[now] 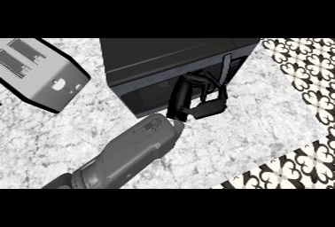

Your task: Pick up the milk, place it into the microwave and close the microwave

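The black microwave (pixel 163 57) stands at the back middle of the counter, and its door (pixel 147 95) looks closed. No milk shows anywhere; the microwave's inside is hidden. My left hand (pixel 200 97) reaches in from the lower left on a grey forearm (pixel 131 150). It rests against the right end of the door, just below the pale vertical handle (pixel 226 66). Its fingers (pixel 196 79) are loosely bent against the door and hold nothing. My right hand is out of view.
A silver toaster (pixel 39 73) lies at an angle on the speckled stone counter (pixel 248 128) at the left. The counter ends at the right and lower right, where patterned floor tiles (pixel 301 80) show.
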You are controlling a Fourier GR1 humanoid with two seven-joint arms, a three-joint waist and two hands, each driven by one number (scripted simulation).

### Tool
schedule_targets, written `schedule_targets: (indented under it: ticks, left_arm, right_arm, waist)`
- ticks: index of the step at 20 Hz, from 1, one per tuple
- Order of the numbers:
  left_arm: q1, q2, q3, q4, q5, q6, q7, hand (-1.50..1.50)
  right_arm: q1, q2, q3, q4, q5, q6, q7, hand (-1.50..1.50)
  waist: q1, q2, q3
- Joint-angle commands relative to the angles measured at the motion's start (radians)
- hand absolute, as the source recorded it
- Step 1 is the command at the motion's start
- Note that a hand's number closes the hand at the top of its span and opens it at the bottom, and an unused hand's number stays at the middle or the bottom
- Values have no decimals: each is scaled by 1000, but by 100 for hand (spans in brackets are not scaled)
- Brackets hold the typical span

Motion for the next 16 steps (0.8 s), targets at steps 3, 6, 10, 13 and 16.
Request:
schedule_targets:
  ticks: [3, 6, 10, 13, 16]
  left_arm:
    - [-55, 0, 30, 65, 44, -24, -44, 150]
    - [-47, 0, 18, 79, 58, -26, -67, 150]
    - [-51, 0, 24, 89, 82, -34, -93, 150]
    - [-52, 0, 15, 94, 90, -36, -116, 150]
    - [-52, 0, 19, 109, 107, -32, -131, 150]
  right_arm:
    - [-24, -26, -10, -10, -30, -2, 20, -150]
    - [-18, -27, -10, -10, -52, 3, 23, -150]
    - [-30, -44, -22, -11, -78, -8, 39, -150]
    - [-38, -53, -28, -11, -92, -4, 43, -150]
    - [-38, -68, -40, -6, -108, 1, 50, -150]
  waist:
    - [-10, 11, 0]
    - [-24, 10, 2]
    - [-21, 14, 1]
    - [-31, 17, 2]
    - [-31, 14, 3]
